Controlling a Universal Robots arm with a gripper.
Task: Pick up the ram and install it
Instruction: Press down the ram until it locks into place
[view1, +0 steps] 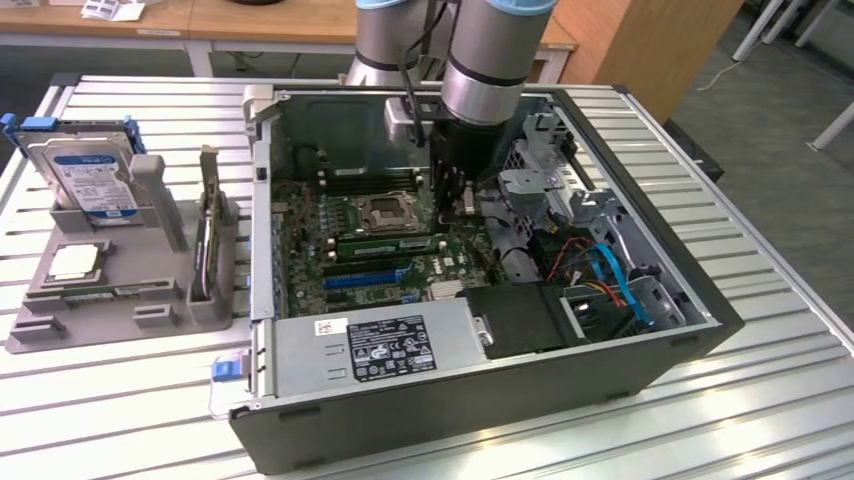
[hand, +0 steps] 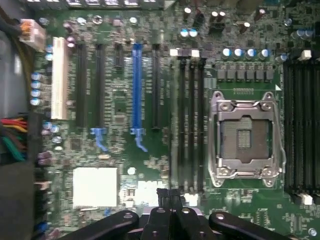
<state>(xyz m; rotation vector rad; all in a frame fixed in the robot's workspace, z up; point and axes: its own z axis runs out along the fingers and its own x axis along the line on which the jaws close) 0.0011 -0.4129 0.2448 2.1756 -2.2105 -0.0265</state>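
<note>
A long green ram (view1: 387, 243) stands on edge in a memory slot just in front of the empty CPU socket (view1: 378, 212) on the motherboard (view1: 354, 270). My gripper (view1: 458, 205) hangs inside the open computer case (view1: 561, 375), behind and to the exterior view's right of the ram and apart from it. In the wrist view the black fingers (hand: 170, 192) are pressed together with nothing between them. They hover over the board near one end of the memory slots (hand: 187, 125), beside the CPU socket (hand: 243, 137).
A grey holder tray (view1: 80, 325) at the exterior view's left carries a silver hard drive (view1: 91, 180), an upright card with a metal bracket (view1: 207, 240) and a CPU chip (view1: 74, 262). Drive cage and coloured cables (view1: 607, 280) crowd the case's right side.
</note>
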